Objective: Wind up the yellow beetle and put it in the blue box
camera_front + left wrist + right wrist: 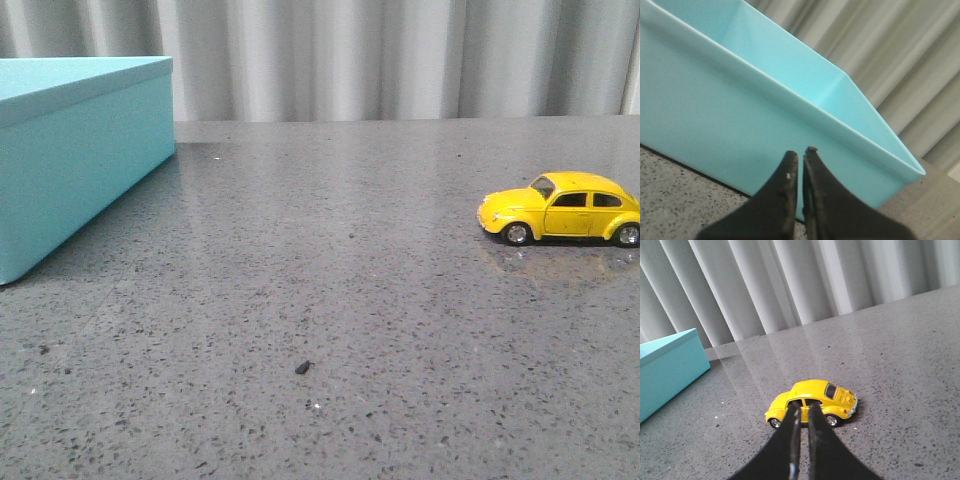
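- Glossy yellow car on four wheels, resting on right side of grey speckled worktop, well apart from blue box at far left.
- Right hand almost closed, empty, hovering near car; left hand likewise nearly shut, empty, just beside box wall.
- Risks: rolling away when nudged; slipping off rounded, smooth bodywork.
- Matte, sharp-edged, open-topped box.

Small glossy yellow beetle standing on its 4 wheels at right, well apart from the open-topped blue box at left.
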Tool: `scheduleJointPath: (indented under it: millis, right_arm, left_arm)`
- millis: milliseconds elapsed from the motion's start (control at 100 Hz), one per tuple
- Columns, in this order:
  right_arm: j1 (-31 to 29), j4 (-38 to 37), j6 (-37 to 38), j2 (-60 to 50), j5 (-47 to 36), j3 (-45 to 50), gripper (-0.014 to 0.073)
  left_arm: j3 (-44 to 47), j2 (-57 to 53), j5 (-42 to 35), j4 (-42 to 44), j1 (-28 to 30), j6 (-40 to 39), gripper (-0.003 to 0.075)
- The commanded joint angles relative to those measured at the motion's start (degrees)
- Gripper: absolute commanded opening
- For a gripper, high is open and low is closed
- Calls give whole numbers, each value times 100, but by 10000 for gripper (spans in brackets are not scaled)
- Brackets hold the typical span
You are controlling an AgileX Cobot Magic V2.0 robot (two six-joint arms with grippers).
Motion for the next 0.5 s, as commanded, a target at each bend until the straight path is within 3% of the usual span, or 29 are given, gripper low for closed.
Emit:
scheduleJointPath:
  millis: [0,190,300,400,490]
  right_arm:
    - [-3,4,-20,-100,-370,128,-41]
    - [-3,20,-20,-100,-533,128,-41]
    - [-3,551,-20,-100,-554,-5,-41]
    - [-3,627,-20,-100,-2,-356,-41]
    - [-3,627,-20,53,603,-716,-41]
  left_arm:
    - [158,-182,-312,-89,36,-46,-21]
    - [147,-182,-581,-89,36,-46,-21]
    - [-33,-182,-580,-75,36,-46,-21]
    - [-375,-127,-390,46,36,-4,-21]
    - [-856,164,379,611,36,-4,-21]
